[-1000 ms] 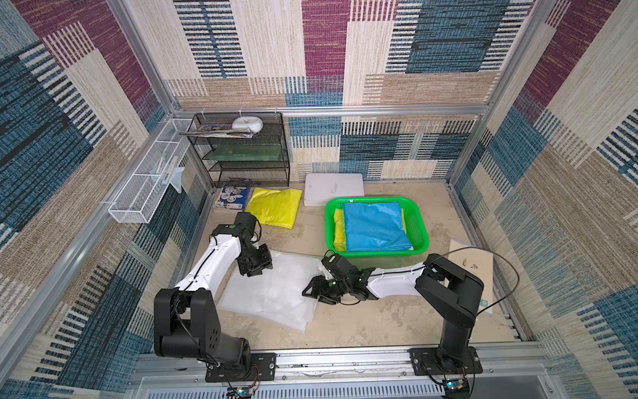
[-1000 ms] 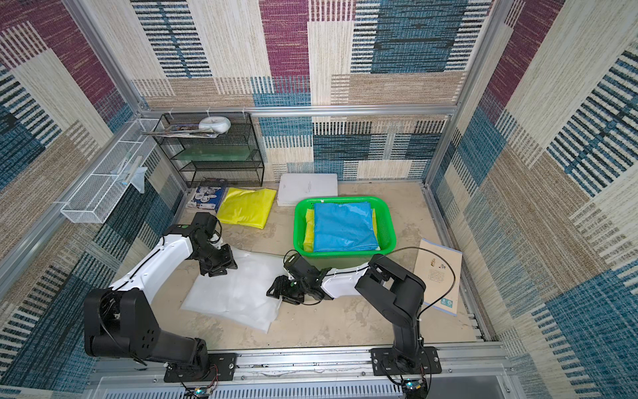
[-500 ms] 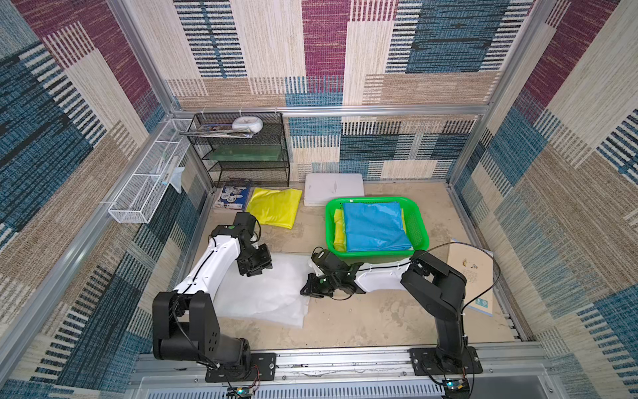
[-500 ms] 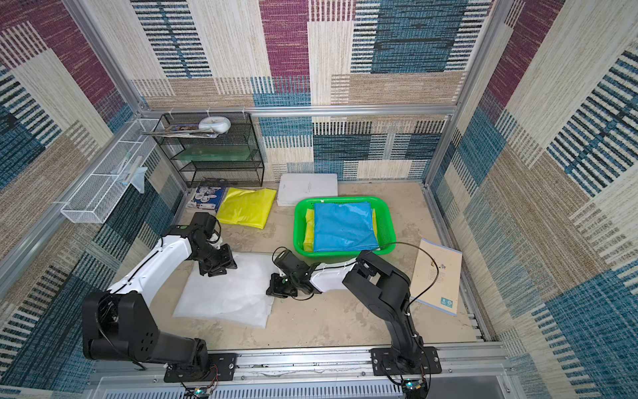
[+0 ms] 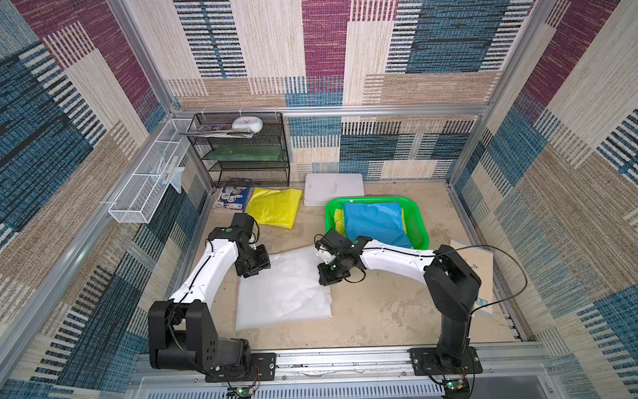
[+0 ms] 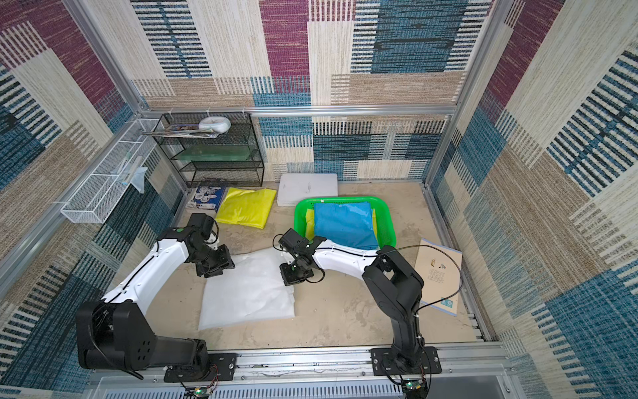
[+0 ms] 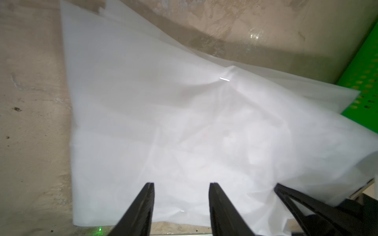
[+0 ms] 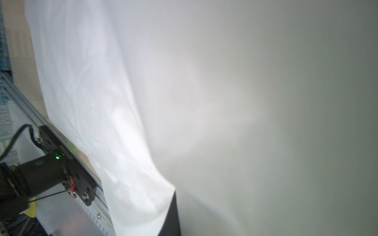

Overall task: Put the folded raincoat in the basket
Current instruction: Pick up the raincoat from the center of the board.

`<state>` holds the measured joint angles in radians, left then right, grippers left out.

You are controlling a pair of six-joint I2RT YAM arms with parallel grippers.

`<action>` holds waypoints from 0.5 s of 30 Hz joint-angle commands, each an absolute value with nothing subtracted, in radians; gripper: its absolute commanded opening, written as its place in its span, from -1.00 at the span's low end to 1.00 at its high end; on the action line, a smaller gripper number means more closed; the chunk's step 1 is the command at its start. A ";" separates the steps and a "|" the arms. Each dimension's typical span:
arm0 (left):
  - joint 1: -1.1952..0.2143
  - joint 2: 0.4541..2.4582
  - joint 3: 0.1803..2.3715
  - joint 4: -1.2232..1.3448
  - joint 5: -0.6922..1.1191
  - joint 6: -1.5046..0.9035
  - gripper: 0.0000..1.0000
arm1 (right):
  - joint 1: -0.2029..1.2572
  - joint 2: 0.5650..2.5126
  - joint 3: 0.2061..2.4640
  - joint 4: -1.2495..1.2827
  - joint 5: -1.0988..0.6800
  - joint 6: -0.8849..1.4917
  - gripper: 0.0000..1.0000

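**Surface and room.** Your two pincers work over a tan, scuffed tabletop (image 5: 379,311). It is boxed in by walls (image 5: 310,51) of woven patchwork in blue, maroon and beige, set in an aluminium frame (image 5: 328,111).

**Pincers.**
- Right pincer (image 5: 328,276): clenched on an edge of the white raincoat (image 5: 283,293). The sheet rises off the table to its tips, and the rest lies flat between the two pincers and back toward the arm bases.
- Left pincer (image 5: 253,267): released. Its fingers (image 7: 148,204) stand apart over the sheet's other far corner, with white showing between them.

**Task things.** The basket (image 5: 379,199) sits near the right pincer, just beyond it. It holds a blue raincoat (image 5: 374,224) over a yellow one (image 5: 337,219). Another yellow raincoat (image 5: 274,210) lies on the table beyond the left pincer.

**Hard to make out.**
- In the right wrist view the white sheet drapes close across the lens and blurs. You see only one dark finger (image 8: 173,214).
- In the left wrist view a third dark shape (image 7: 306,210) is cut off. You cannot tell what it is.
- The right forearm hides part of the basket's near rim.

**Writing.** All print is too small to read. It appears on:
- the white flat box (image 5: 334,188) beyond the basket, as faint print
- the tan notebook (image 5: 474,273) outboard of the right arm, as small marks and a blue label
- the booklet (image 5: 233,198) beyond the left pincer, as pictures
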<state>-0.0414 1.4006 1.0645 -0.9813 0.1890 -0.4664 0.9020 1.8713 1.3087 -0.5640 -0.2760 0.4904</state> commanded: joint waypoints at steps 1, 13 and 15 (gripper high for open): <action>-0.040 1.380 1.026 -1.011 0.084 -0.556 -0.03 | 0.879 1.814 1.244 -0.709 -0.237 0.403 -1.00; -0.055 1.199 0.821 -0.917 0.225 -0.690 -0.03 | 0.834 1.631 0.987 -0.677 -0.230 0.461 -1.00; -0.063 1.185 0.800 -0.892 0.269 -0.688 -0.05 | 0.811 1.601 0.950 -0.675 -0.238 0.465 -1.00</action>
